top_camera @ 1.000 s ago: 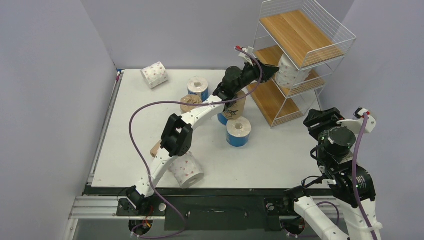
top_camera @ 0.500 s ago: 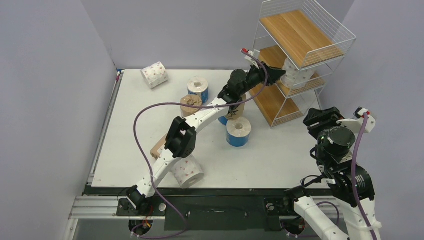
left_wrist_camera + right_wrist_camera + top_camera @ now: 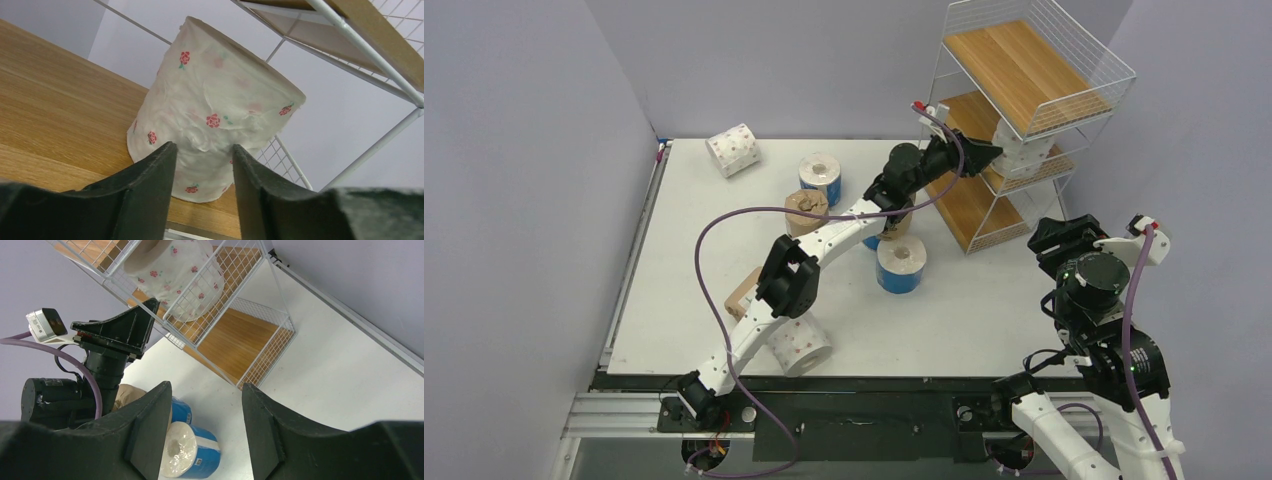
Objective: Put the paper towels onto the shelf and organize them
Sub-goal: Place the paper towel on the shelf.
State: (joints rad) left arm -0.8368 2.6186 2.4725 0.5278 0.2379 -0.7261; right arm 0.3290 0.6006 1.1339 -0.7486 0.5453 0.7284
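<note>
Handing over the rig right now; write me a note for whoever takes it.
Left gripper: at the shelf, middle board, jaws narrowly apart against the white flowered roll; grip unclear.
Right gripper: open, empty, near the shelf.
Done: that one roll stands on the middle board.
To do: every other roll, such as the blue roll nearest the shelf, is on the table.

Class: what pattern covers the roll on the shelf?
White roll with small red roses; clearest from left wrist.
</note>
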